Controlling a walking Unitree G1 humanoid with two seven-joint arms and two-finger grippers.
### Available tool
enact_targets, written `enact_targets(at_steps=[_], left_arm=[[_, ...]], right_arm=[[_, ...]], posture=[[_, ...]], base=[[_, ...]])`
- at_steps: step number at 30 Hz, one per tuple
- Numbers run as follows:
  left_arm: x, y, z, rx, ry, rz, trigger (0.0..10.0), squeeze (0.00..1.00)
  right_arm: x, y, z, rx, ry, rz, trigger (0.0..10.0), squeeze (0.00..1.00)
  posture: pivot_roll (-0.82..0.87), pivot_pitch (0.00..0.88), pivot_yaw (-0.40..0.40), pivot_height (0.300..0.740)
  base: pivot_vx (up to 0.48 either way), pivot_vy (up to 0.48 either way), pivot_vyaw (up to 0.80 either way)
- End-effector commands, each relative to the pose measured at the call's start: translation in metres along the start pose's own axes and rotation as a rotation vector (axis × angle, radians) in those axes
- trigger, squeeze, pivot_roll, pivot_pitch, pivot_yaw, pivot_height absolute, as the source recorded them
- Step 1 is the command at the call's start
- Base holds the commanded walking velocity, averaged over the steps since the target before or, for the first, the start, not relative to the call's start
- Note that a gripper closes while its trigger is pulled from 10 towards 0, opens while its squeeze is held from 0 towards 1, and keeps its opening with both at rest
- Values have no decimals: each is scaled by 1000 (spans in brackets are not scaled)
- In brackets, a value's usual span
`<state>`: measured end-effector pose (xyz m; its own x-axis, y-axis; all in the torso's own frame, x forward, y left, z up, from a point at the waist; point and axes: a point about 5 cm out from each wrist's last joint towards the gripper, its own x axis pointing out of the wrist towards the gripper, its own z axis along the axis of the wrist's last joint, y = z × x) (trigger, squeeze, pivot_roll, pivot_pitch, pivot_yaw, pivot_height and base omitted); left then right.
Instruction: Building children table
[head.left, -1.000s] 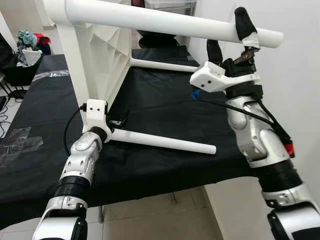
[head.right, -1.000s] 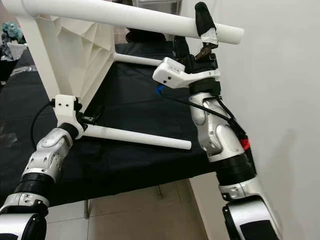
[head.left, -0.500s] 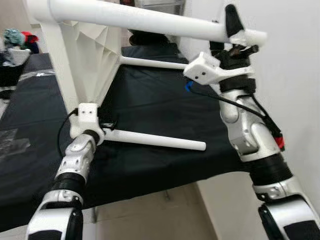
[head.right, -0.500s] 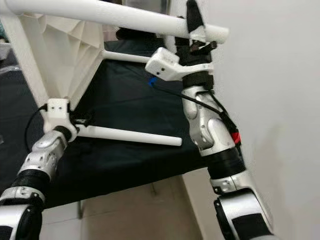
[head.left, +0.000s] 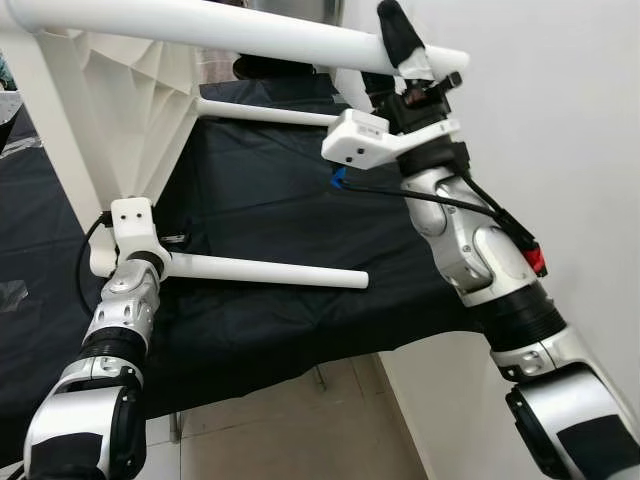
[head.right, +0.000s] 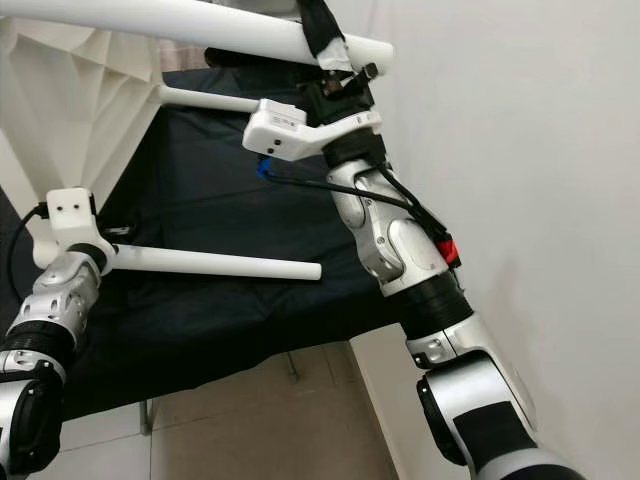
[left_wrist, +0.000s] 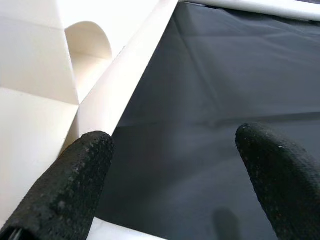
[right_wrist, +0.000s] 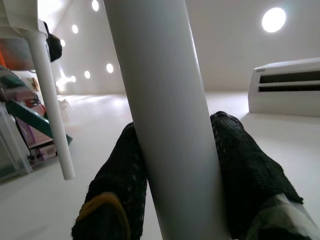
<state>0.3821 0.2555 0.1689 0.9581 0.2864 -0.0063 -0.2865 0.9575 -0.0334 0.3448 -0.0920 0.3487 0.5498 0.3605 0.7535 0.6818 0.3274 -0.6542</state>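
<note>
Table: the white children table (head.left: 130, 110) lies on its side on the black cloth (head.left: 290, 200); its top stands like a wall and the legs point out to the right.
Upper leg: this leg (head.left: 230, 30) is the highest one, well above the cloth. I take it as my landmark.
Right gripper: my right gripper (head.left: 400, 45) is clenched on the upper leg, near its free end; in the right wrist view a finger (right_wrist: 117, 185) presses on each side of the tube.
Lower leg: a second leg (head.left: 265, 270) is far below the upper leg, just above the cloth near the front edge.
Left gripper: my left gripper (left_wrist: 175, 175) is below the upper leg, where the lower leg meets the top; the fingers are spread apart and grasp nothing.
Risk 1: I hold so near the tube end that, I think, the smooth leg can slide out if I pull along it.
Risk 2: with only one hold, the table may swing or tip around the upper leg, and fall on the cloth.
Risk 3: the lower leg is close to the cloth edge; a push there may drag the table off.
</note>
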Motion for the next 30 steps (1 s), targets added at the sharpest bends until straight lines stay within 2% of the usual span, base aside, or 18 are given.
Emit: enact_targets(at_steps=[1, 2, 3, 4, 5, 6, 7, 8, 10, 11, 12, 13, 14, 17, 20, 26, 27, 30], left_arm=[[-2, 63, 9, 44, -11, 257, 10000, 0], [1, 67, 26, 88, -60, 270, 10000, 0], [1, 67, 26, 88, -60, 270, 10000, 0], [5, 70, 47, 128, -117, 273, 10000, 0], [5, 70, 47, 128, -117, 273, 10000, 0], [8, 72, 68, 178, -171, 260, 10000, 0], [8, 72, 68, 178, -171, 260, 10000, 0], [11, 72, 91, 237, -220, 237, 10000, 0], [11, 72, 91, 237, -220, 237, 10000, 0], [12, 72, 116, 291, -278, 213, 10000, 0], [12, 72, 116, 291, -278, 213, 10000, 0], [12, 72, 141, 355, -332, 191, 10000, 0], [12, 72, 141, 355, -332, 191, 10000, 0], [6, 76, 201, 440, -450, 185, 10000, 0], [0, 76, 228, 451, -517, 203, 10000, 0], [-2, 69, 244, 494, -542, 176, 10000, 0], [-4, 64, 253, 541, -577, 174, 10000, 0], [-5, 60, 257, 559, -582, 167, 10000, 0]], right_arm=[[9, -32, -28, 37, 117, -181, 0, 0], [16, -38, -30, 45, 114, -210, 0, 0], [16, -38, -30, 45, 114, -210, 0, 0], [23, -45, -37, 81, 144, -238, 0, 0], [23, -45, -37, 81, 144, -238, 0, 0], [29, -50, -44, 104, 173, -257, 0, 0], [29, -50, -44, 104, 173, -257, 0, 0], [33, -52, -52, 137, 217, -260, 0, 0], [33, -52, -52, 137, 217, -260, 0, 0], [37, -54, -61, 176, 269, -264, 0, 0], [37, -54, -61, 176, 269, -264, 0, 0], [38, -54, -72, 233, 334, -268, 0, 0], [38, -54, -72, 233, 334, -268, 0, 0], [28, -31, -92, 440, 536, -205, 0, 0], [15, -3, -93, 562, 628, -117, 0, 0], [-2, 26, -89, 647, 701, -27, 0, 0], [-10, 38, -88, 700, 747, 7, 0, 0], [-16, 47, -87, 744, 781, 34, 0, 0]], posture=[[17, 95, -30, 740], [24, 86, -33, 740], [24, 86, -33, 740], [27, 81, -30, 740], [27, 81, -30, 740], [35, 75, -25, 740], [35, 75, -25, 740], [39, 72, -24, 740], [39, 72, -24, 740], [52, 70, -21, 740], [52, 70, -21, 740], [57, 70, -23, 740], [57, 70, -23, 740], [75, 70, -22, 740], [85, 71, -25, 740], [88, 75, -21, 740], [84, 75, -24, 740], [88, 76, -26, 740]], base=[[0, 0, 0], [0, 0, 0], [0, 0, 0], [0, 0, 0], [0, 0, 0], [0, 0, 0], [0, 0, 0], [0, 0, 0], [0, 0, 0], [0, 0, 0], [0, 0, 0], [0, 0, 0], [0, 0, 0], [0, 0, 0], [0, 0, 0], [0, 0, 0], [0, 0, 0], [0, 0, 0]])
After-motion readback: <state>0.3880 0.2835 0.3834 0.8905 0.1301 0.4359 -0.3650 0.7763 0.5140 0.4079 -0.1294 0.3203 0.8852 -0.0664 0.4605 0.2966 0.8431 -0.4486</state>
